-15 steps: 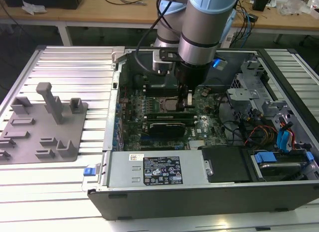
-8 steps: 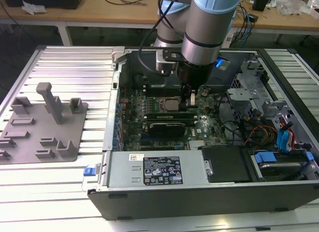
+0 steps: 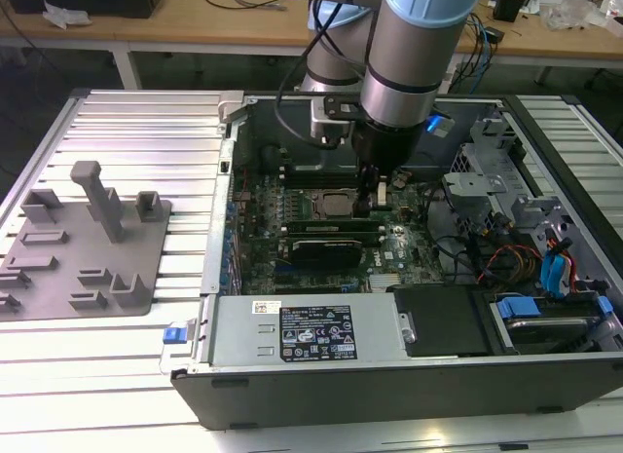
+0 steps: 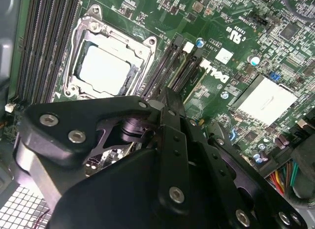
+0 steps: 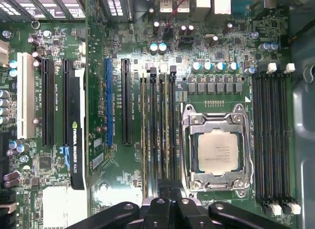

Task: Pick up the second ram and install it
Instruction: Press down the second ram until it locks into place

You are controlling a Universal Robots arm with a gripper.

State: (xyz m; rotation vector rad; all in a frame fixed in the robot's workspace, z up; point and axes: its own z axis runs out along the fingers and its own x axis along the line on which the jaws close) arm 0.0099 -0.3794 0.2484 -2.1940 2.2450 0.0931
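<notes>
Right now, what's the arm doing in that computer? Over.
Gripper low over memory slots beside processor. Green ram sticks standing in slots under it. Nothing seen in the way.

The tool (image 4: pixel 170 108) is showing matt black plastic with bright metal screws, the processor (image 5: pixel 218 151) beside it is gleaming as brushed metal, and the motherboard (image 5: pixel 113 184) is shining glossy green.

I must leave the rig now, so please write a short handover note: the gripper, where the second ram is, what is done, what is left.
The gripper is down inside the case, over the memory slots beside the processor; its jaws are shut.
The second ram, a green stick, stands in those slots under it.
Done: ram at its slot.
Left: whether it is fully seated cannot be seen.
</notes>
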